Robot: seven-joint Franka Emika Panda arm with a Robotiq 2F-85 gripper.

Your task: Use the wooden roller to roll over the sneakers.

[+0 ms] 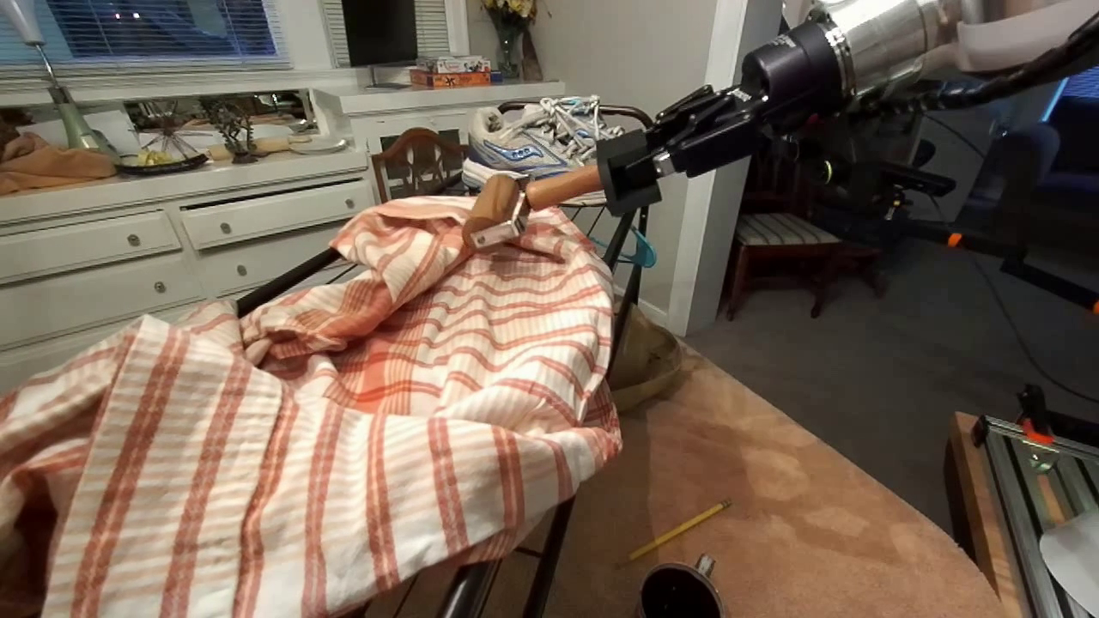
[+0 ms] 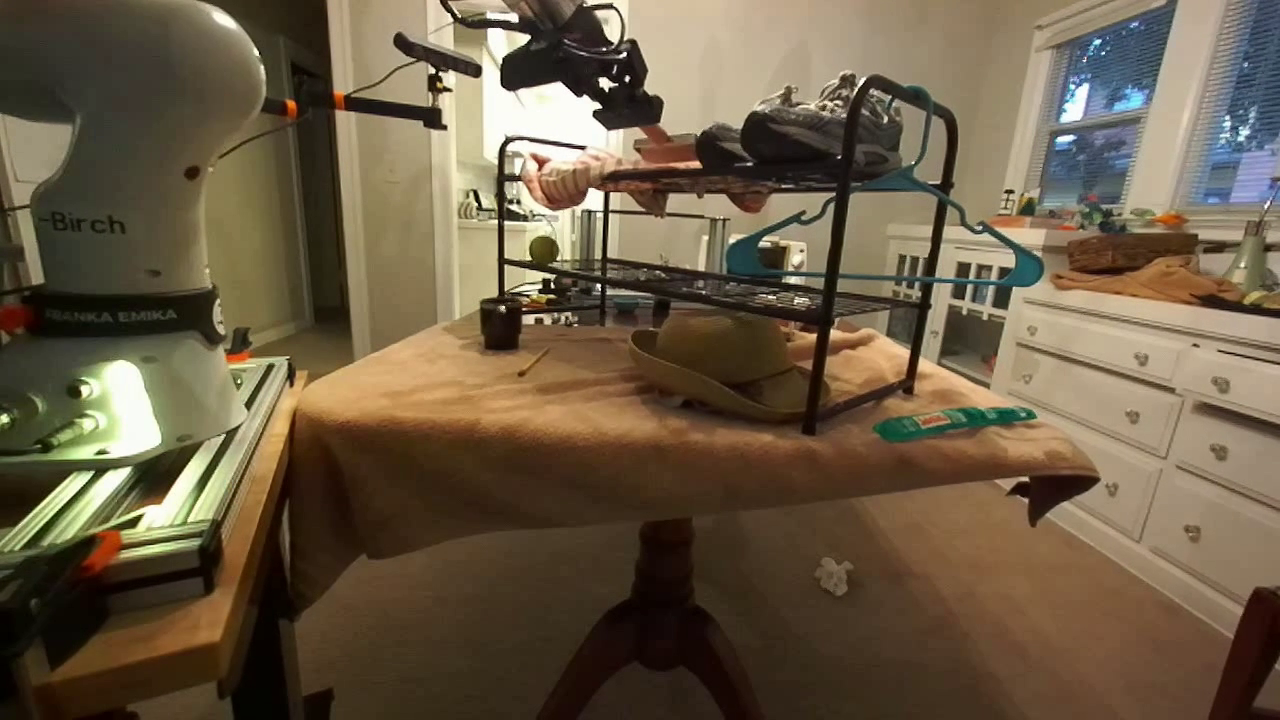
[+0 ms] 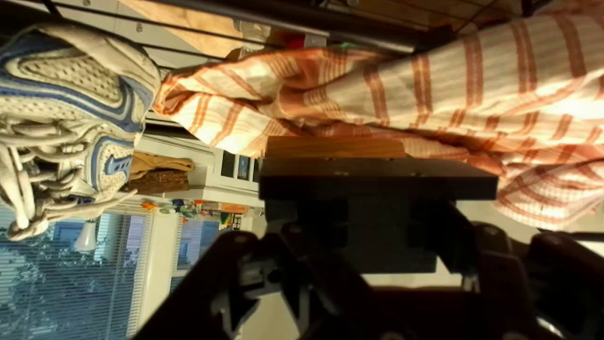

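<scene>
A black two-fingered robot gripper [image 1: 657, 153] is gripping a short, chunky, light-brown wooden roller [image 1: 498, 204] with a silvery metal fitting, clamping it at a square black block [image 1: 629, 174] where the handle ends. The roller's head is hanging low over a crumpled orange-and-white striped cloth [image 1: 429, 343]; whether wood and fabric are touching, I cannot tell.

The striped cloth is draping over a black tubular metal rack [image 2: 830, 300], which is standing on a tabletop [image 2: 480, 420] covered in soft tan fabric, one leg meeting it close to the near edge in an exterior view. In that view, white-and-grey laced sneakers [image 2: 820, 130] with blue accents are resting on the top shelf, just beside the roller, toward the tabletop's right-hand edge. A teal plastic hanger [image 2: 893, 181] is hanging from the rack's right end.

An olive-tan brimmed hat [image 2: 725, 355] is lying beneath the lower shelf by the near edge, and a long green packet [image 2: 955, 423] is lying toward the right-hand corner. A black mug [image 2: 501, 325] is standing toward the left-hand edge, a thin yellow pencil [image 2: 533, 363] lying near it.
</scene>
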